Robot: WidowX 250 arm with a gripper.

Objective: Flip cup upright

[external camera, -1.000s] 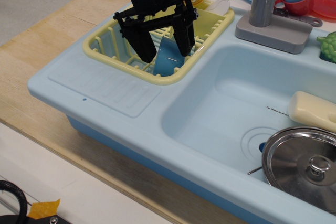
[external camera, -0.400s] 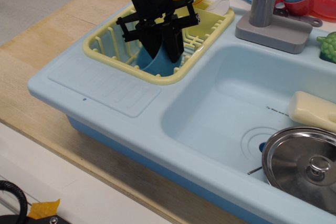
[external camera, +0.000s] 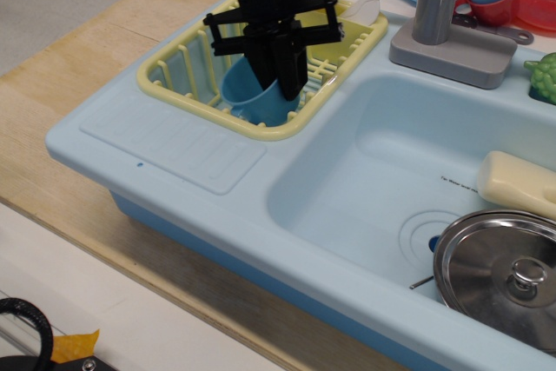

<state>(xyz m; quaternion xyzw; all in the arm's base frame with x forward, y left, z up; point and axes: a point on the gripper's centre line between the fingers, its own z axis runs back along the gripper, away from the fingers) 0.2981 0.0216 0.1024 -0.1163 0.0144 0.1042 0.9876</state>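
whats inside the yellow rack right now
A blue cup, tilted with its mouth facing left, and the black gripper shut on its rim. The gripper hides the cup's right side and the rack floor behind it.

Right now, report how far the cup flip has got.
Done: the pincer is shut on the blue cup inside the yellow dish rack. In hand: the cup is tilted, its mouth facing up-left. Left: stand it fully upright and let go.

Plain medium-blue plastic cup, smooth tapered sides, a handle. It's sitting inside the yellow dish rack, near the rack's front corner, tilted with its open mouth facing up-left.
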